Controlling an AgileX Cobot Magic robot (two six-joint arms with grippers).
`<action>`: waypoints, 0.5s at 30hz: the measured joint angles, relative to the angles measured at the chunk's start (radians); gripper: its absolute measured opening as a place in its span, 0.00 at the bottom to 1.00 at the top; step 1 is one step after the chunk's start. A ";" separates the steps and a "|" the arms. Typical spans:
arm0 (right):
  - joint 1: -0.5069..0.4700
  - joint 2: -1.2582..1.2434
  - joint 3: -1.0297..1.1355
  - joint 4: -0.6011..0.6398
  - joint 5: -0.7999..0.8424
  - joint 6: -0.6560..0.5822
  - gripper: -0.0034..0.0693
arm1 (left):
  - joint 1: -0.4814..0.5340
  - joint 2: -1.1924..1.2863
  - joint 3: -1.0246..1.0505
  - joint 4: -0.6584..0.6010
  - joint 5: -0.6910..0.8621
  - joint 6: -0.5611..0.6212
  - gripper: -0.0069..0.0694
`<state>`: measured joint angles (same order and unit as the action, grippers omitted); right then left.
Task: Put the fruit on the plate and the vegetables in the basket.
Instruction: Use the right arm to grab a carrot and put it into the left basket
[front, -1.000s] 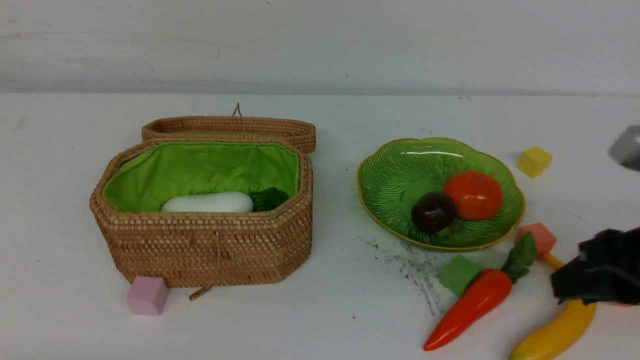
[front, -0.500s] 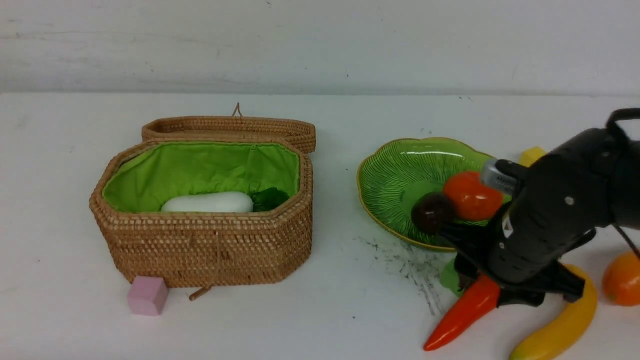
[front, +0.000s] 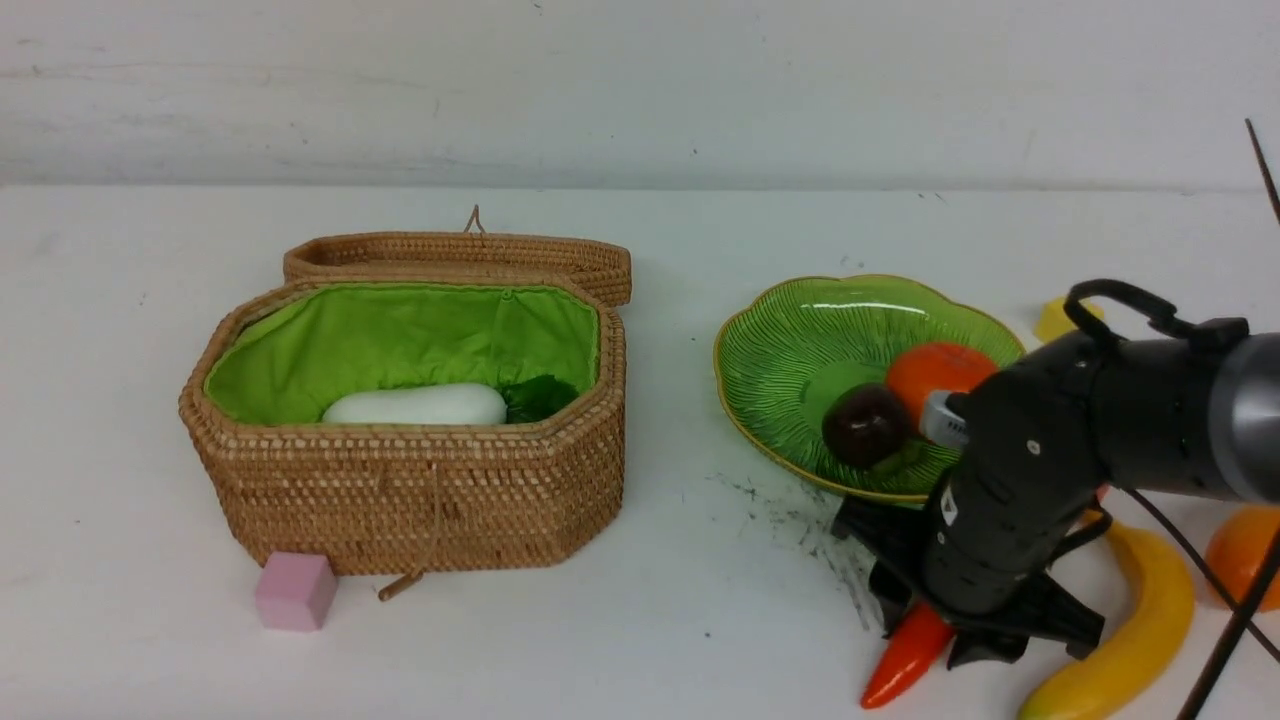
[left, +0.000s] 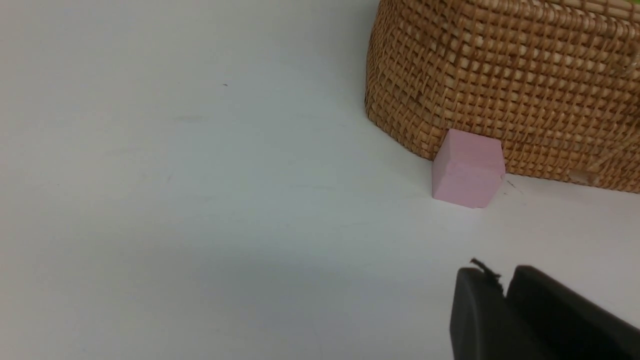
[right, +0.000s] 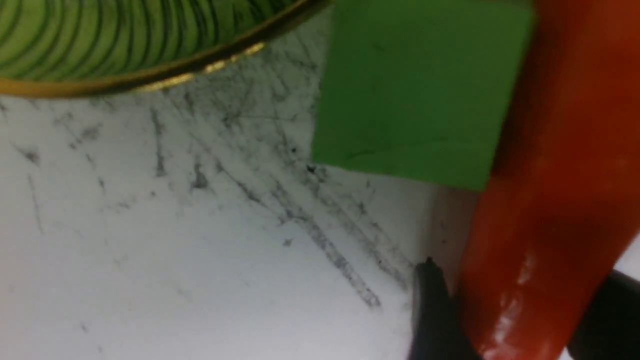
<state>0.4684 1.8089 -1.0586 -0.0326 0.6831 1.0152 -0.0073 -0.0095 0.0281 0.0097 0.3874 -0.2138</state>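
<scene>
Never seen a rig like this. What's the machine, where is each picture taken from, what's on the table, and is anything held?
This is a two-armed robot sorting toy food. The wide picture looks forward from between its arms; the other two come from cameras on its wrists. On the white table stand an open woven basket holding a white radish, and a green plate with an orange fruit and a dark plum. A banana, a mango and small cubes lie around. The black right arm reaches down beside the plate; the right fingers are closing around the carrot but don't grip it yet, which lies on the table, not lifted. The left fingers, shut and empty, are near a pink cube by the basket.
</scene>
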 joint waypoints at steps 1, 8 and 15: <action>0.000 0.000 0.000 0.000 0.000 -0.001 0.51 | 0.000 0.000 0.000 0.000 0.000 0.000 0.19; 0.000 -0.004 -0.002 0.003 0.057 -0.016 0.44 | 0.000 0.000 0.000 0.000 0.000 0.000 0.20; 0.000 -0.117 -0.002 0.007 0.126 0.056 0.44 | 0.000 0.000 0.000 0.000 0.000 0.000 0.21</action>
<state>0.4684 1.6923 -1.0608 -0.0253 0.8091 1.0707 -0.0073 -0.0095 0.0281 0.0097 0.3874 -0.2138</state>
